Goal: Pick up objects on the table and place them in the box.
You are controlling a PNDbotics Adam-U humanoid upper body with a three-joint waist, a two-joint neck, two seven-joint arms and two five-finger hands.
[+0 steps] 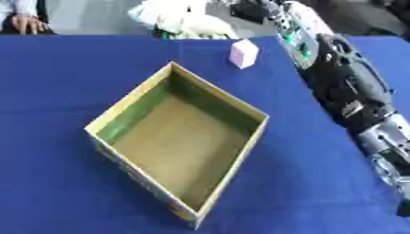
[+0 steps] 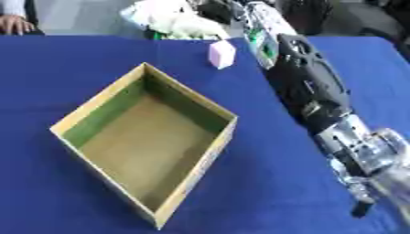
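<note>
Left eye view | box (image 1: 180,137) empty on blue table (image 1: 56,82) | pink block (image 1: 243,53) beyond its far corner | right hand (image 2: 370,180) at top right, fingers' state unclear | step: reach; next: grasp block

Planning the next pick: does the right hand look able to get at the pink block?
Probably yes: the pink block stands alone on open cloth beyond the box, beside the right arm, nothing between. The right hand is blurred.
</note>
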